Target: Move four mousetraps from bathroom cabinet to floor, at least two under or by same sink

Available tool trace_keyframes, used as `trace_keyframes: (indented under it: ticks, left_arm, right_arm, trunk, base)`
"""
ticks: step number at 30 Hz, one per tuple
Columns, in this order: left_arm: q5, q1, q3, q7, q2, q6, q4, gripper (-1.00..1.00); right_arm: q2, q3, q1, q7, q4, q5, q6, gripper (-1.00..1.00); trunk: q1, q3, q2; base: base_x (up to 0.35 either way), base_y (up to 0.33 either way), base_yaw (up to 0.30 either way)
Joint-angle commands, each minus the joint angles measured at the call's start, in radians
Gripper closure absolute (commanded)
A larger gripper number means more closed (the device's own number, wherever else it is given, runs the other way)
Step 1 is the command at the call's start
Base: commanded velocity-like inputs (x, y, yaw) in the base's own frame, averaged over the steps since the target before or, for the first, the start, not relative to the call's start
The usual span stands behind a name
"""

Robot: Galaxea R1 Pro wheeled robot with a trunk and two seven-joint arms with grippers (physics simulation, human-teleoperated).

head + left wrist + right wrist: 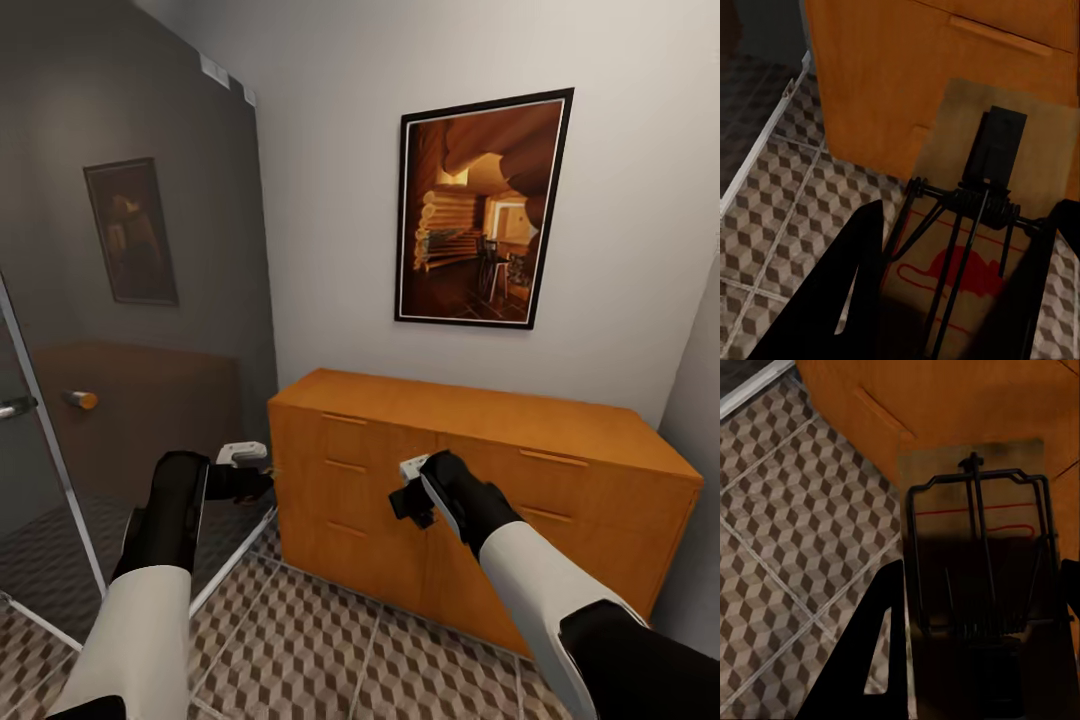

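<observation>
My left pincer (243,462) is clamped on a flat tan wooden mousetrap (975,247) with a dark wire spring and a red mouse print, held above the cube-patterned brown and cream tiled floor (320,650), near a dark glass panel (130,300) at the left. My right pincer (408,490) is clamped on a second tan wooden mousetrap (979,562), just before the long orange wooden dresser (560,430). A framed cabin picture (482,208) hangs on the far wall.
</observation>
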Motion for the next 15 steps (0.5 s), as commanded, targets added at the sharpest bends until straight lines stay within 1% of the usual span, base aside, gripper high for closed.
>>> trace_keyframes:
  ticks: [1,5,12,15]
  left_arm:
    - [-0.010,-0.001,0.005,-0.009,0.000,-0.012,0.023,1.00]
    - [-0.009,-0.001,0.014,-0.009,0.002,-0.027,0.068,1.00]
    - [-0.011,-0.001,0.069,-0.009,0.005,-0.103,0.157,1.00]
    - [-0.010,-0.001,0.102,-0.009,0.023,-0.140,0.207,1.00]
  right_arm:
    - [0.002,0.001,0.000,0.006,0.036,0.004,-0.015,1.00]
    - [0.010,0.001,0.000,0.006,0.085,0.003,-0.038,1.00]
    - [0.039,-0.001,0.001,0.006,0.170,0.003,-0.094,1.00]
    - [0.049,0.000,0.001,0.006,0.198,0.003,-0.122,1.00]
  trunk:
    - [-0.001,-0.001,-0.001]
    - [-0.001,-0.001,-0.001]
    - [-0.001,-0.001,-0.001]
    - [-0.001,-0.001,-0.001]
  base:
    - [-0.345,0.000,0.000]
    - [-0.346,0.000,0.000]
    - [-0.346,0.000,0.000]
    - [-0.346,0.000,0.000]
